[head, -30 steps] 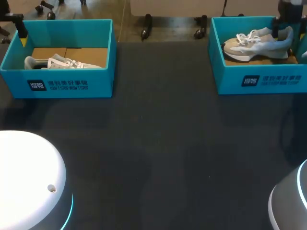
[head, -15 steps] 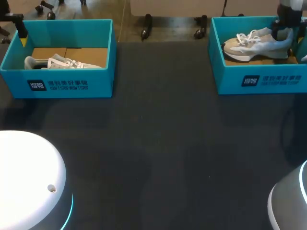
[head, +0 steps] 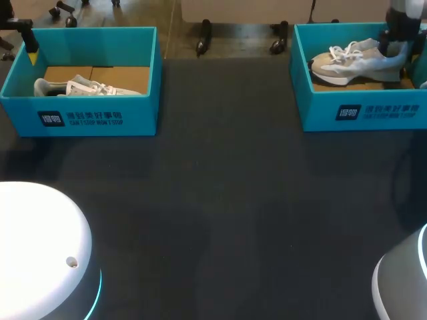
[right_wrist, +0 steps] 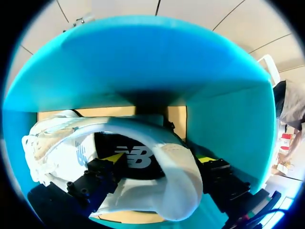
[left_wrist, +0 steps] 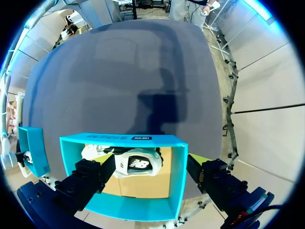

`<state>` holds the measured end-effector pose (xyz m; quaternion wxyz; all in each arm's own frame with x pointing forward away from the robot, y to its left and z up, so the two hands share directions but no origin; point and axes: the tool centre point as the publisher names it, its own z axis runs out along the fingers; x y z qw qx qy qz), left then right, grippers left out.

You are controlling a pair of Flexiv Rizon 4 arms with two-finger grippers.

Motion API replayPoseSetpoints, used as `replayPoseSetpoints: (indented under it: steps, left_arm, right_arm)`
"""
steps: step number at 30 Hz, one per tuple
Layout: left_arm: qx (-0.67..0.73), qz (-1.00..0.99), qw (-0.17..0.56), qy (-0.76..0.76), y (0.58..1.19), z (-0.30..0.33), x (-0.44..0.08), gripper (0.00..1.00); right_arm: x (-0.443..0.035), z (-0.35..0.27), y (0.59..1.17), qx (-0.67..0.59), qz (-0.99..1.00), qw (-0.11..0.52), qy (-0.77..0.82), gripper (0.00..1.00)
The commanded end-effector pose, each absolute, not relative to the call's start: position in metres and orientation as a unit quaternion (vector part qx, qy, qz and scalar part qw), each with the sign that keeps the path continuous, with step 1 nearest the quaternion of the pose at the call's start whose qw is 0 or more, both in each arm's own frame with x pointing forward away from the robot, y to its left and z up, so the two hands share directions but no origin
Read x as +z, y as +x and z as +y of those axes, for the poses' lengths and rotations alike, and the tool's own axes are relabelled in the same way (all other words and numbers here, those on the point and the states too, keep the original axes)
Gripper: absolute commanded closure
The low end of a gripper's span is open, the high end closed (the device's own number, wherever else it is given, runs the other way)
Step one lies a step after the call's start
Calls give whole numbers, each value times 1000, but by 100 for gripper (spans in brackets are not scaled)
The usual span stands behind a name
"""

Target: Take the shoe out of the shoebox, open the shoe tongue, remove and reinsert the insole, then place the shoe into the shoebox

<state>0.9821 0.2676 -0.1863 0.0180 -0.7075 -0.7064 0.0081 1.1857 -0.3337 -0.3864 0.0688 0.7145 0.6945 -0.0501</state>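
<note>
Right fingers [right_wrist: 101, 175]: spread wide, astride the heel collar of the beige shoe [head: 350, 63]. One inside the shoe's opening, over the dark insole [right_wrist: 138, 164]; the other outside the heel, between it and the end wall of the right shoebox [head: 313, 107]. Pinch nothing; stand with a gap between the inner finger and the collar. Hang from the right arm [head: 400, 23], at the far right corner of the head view, directly above the heel.

Beige shoe: inside the right shoebox, on the brown cardboard floor, toe toward the middle of the counter [head: 220, 200], heel toward the outer end, white laces on top.

Left fingers [left_wrist: 88, 179]: likewise spread, hovering over the left shoebox [left_wrist: 177, 181], holding nothing. Frame the white shoe [left_wrist: 136, 162] lower down, inside that box on its cardboard floor, heel toward the outer end.

Both shoeboxes: teal, open-topped, at the far corners of the dark counter, well apart.
</note>
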Motion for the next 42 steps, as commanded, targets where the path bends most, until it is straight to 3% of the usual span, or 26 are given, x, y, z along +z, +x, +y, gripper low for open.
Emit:
replayPoseSetpoints:
  steps: [1,3,7,9,10,11,12,25,42]
  left_arm:
    - [7,-706,19,-708,982,268,-186,0]
    - [7,-706,19,-708,982,268,-186,0]
    - [7,-706,19,-708,982,268,-186,0]
    - [7,-706,19,-708,982,268,-186,0]
    - [7,-706,19,-708,982,268,-186,0]
    - [7,-706,19,-708,982,268,-186,0]
    - [7,-706,19,-708,982,268,-186,0]
    - [7,-706,19,-708,982,268,-186,0]
    - [7,-706,19,-708,982,268,-186,0]
  right_arm:
    - [-394,-338,1197,-118,686,-5,718,16]
    - [-394,-338,1197,-119,686,-6,718,18]
    - [-395,-339,1197,-120,686,-7,718,50]
    - [-396,-340,1197,-121,686,-8,718,54]
    - [-396,-340,1197,-122,686,-8,718,62]
    - [-396,-340,1197,-122,685,-8,718,86]
    - [-396,-340,1197,-123,685,-8,718,100]
    - [-386,-339,1198,-127,679,13,723,100]
    - [-340,-349,1182,-124,628,39,767,100]
